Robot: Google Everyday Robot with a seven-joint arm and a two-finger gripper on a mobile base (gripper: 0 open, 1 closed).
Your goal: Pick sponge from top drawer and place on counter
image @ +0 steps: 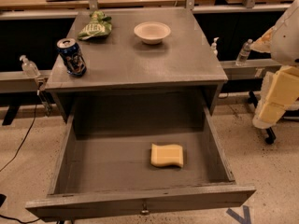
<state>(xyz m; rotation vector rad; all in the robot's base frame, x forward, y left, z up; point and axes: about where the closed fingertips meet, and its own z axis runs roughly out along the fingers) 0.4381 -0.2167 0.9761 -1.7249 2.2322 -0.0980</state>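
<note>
**A:** Where's the sponge [167, 155]?

**B:** Lying flat in the pulled-out top drawer [140, 201], toward five o'clock of its floor; the gripper [278, 99] hangs at three o'clock, outside the cabinet; it stands wide open.

**A:** Risks?

**B:** Coming in low, it could strike the drawer's right wall; soft foam may slip; the counter [140, 62] also carries a can [71, 56] and a bowl [152, 31].

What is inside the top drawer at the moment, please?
Only the sponge shows, on the drawer floor right of centre. Its back end sits shadowed under the counter, so that part is unclear. The gripper hangs outside, to the right.
</note>
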